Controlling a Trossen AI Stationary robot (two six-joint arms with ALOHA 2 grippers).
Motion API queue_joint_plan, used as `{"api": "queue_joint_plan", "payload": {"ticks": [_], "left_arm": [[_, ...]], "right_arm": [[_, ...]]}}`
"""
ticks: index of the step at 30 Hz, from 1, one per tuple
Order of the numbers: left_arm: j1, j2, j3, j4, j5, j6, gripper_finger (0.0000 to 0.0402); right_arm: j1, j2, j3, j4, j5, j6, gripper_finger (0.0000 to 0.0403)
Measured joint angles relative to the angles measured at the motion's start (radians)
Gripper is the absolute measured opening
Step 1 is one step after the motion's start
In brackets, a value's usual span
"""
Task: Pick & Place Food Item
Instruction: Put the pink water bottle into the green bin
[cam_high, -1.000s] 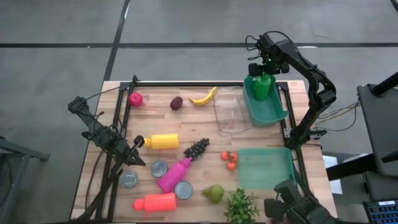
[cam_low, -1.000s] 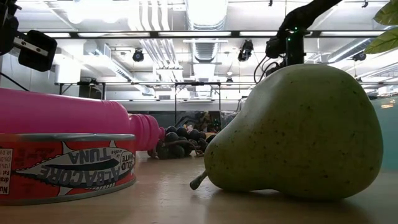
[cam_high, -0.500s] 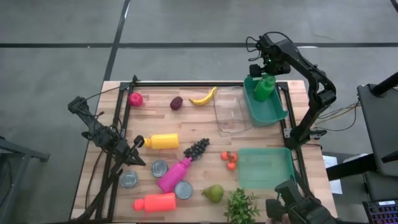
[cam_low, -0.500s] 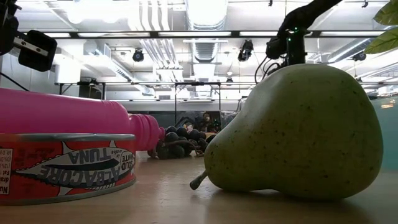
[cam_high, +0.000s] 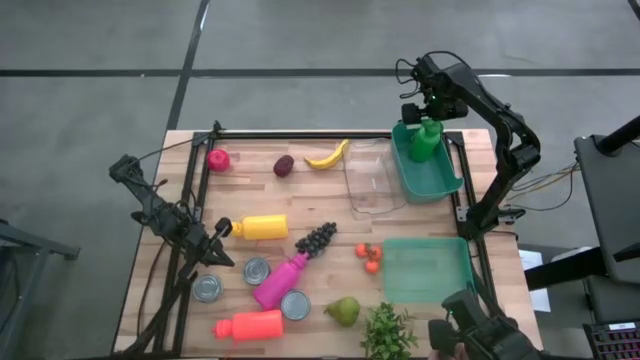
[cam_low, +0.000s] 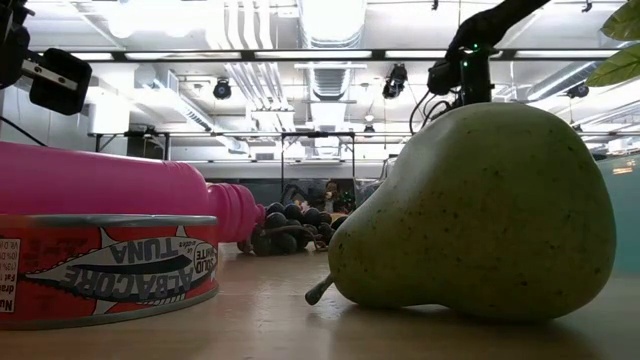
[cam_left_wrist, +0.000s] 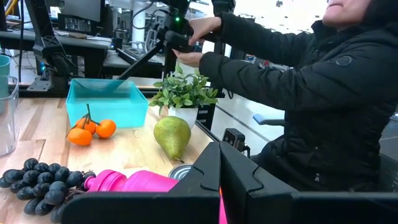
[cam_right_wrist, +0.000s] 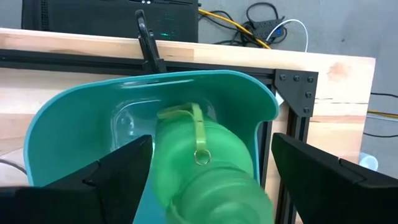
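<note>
A green bottle (cam_high: 427, 141) (cam_right_wrist: 208, 168) stands in the teal bin (cam_high: 440, 180) at the table's far right corner, its bottom down in the bin and its cap end tilted up toward the bin's far wall. My right gripper (cam_high: 425, 115) (cam_right_wrist: 211, 180) hangs just above it, pointing steeply down. It is open, with one finger on each side of the bottle's top and a gap to it on both sides. My left gripper (cam_high: 222, 233) (cam_left_wrist: 219, 180) waits shut and level over the table's left part, holding nothing.
A clear container (cam_high: 372, 180) stands left of the bin and a second teal bin (cam_high: 428, 268) lies nearer. Banana (cam_high: 328, 155), grapes (cam_high: 316, 238), small orange fruits (cam_high: 368, 257), pear (cam_high: 343, 310), bottles, cans and a plant (cam_high: 388, 330) are spread over the table. A person (cam_left_wrist: 311, 93) is at the near right corner.
The green bottle has shifted a little toward the table's right edge inside the bin, its cap end now leaning further toward the bin's far right. My right arm has stayed above it.
</note>
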Motion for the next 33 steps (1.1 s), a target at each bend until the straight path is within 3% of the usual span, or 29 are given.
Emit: {"api": "queue_joint_plan", "payload": {"ticks": [10, 17, 21, 26, 33], "left_arm": [[0.0, 0.0, 0.0, 0.0, 0.0, 0.0, 0.0], [0.0, 0.0, 0.0, 0.0, 0.0, 0.0, 0.0], [0.0, 0.0, 0.0, 0.0, 0.0, 0.0, 0.0], [0.0, 0.0, 0.0, 0.0, 0.0, 0.0, 0.0], [0.0, 0.0, 0.0, 0.0, 0.0, 0.0, 0.0]], "right_arm": [[0.001, -0.063, 0.052, -0.024, -0.015, 0.004, 0.0328], [0.008, -0.204, 0.1, -0.019, -0.231, -0.064, 0.0328], [0.049, -0.3, 0.089, -0.017, -0.296, -0.065, 0.0328], [0.184, -0.396, 0.069, -0.002, -0.297, -0.058, 0.0328], [0.498, -0.468, 0.017, 0.164, -0.256, -0.058, 0.0328]]}}
